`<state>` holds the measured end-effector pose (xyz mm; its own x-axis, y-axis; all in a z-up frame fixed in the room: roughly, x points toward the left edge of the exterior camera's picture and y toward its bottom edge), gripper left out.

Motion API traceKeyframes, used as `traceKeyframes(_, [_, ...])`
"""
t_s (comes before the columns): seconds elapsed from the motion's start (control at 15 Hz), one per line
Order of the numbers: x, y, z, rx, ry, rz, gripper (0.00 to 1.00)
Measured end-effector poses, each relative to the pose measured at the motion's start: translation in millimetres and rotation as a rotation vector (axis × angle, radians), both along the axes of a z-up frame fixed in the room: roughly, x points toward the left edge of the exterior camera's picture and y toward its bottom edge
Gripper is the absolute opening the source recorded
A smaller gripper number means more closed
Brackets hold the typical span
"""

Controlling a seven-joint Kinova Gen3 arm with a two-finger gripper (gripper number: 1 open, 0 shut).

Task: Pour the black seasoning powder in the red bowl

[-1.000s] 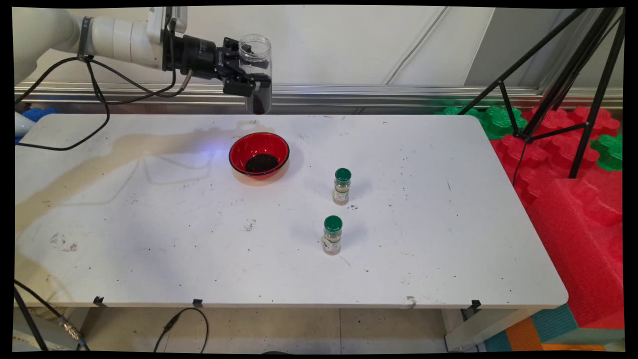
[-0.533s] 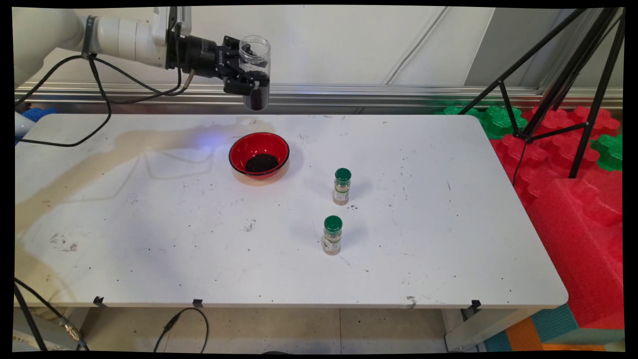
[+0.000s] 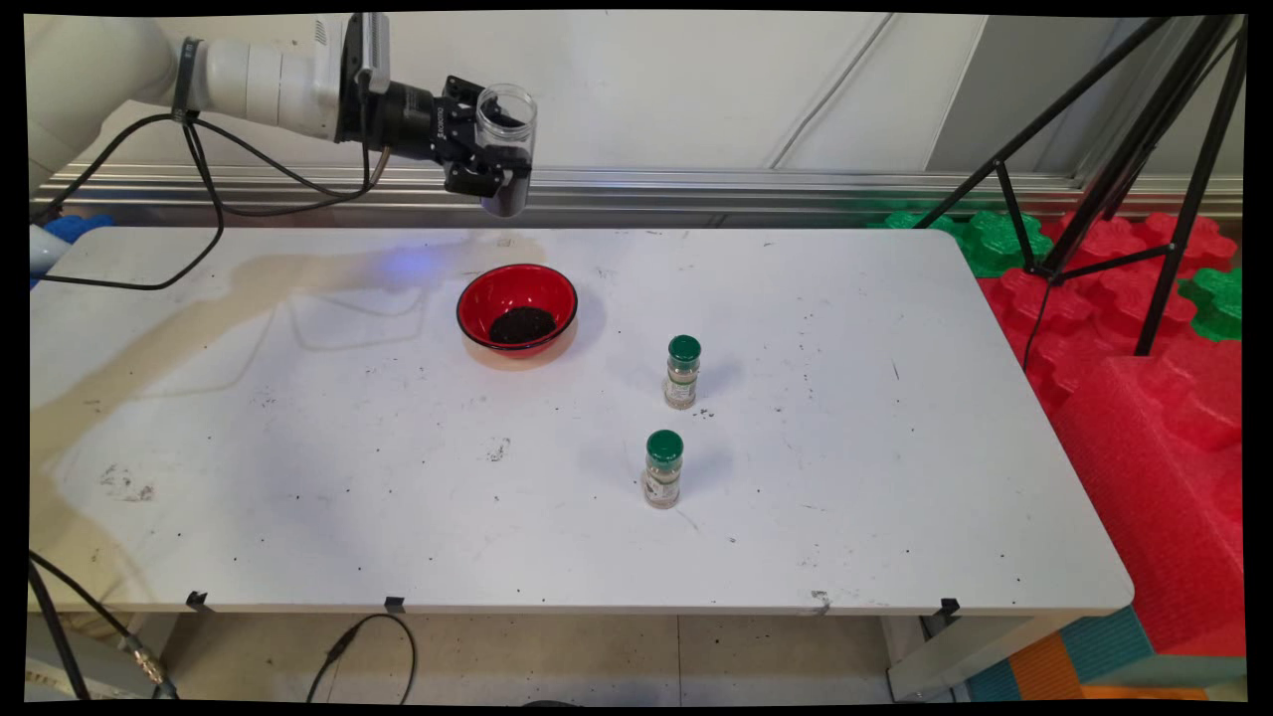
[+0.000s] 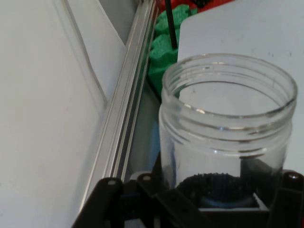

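Gripper (image 3: 494, 164) jaws are clamped on a clear jar (image 3: 504, 139), held upright, mouth up, dark grains at its bottom, high above the table's (image 3: 298, 477) far edge, beyond the red bowl (image 3: 516, 309).

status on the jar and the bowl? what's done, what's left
Looks done: the red bowl already holds a dark granular heap, so some pouring seems to have happened. In hand: the gripper is shut on the clear jar, held upright in the air beyond the bowl, open-mouthed, with a dark remnant at its bottom. Left: the jar is not set down; two green-capped shakers stand untouched on the table.
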<state>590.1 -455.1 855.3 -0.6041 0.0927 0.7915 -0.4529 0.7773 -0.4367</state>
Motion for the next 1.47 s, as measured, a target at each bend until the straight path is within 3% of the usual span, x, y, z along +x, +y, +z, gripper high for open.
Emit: traceKeyframes(1.47, [1.5,2.6,-30.4,-0.317,-0.367,-0.181,0.0])
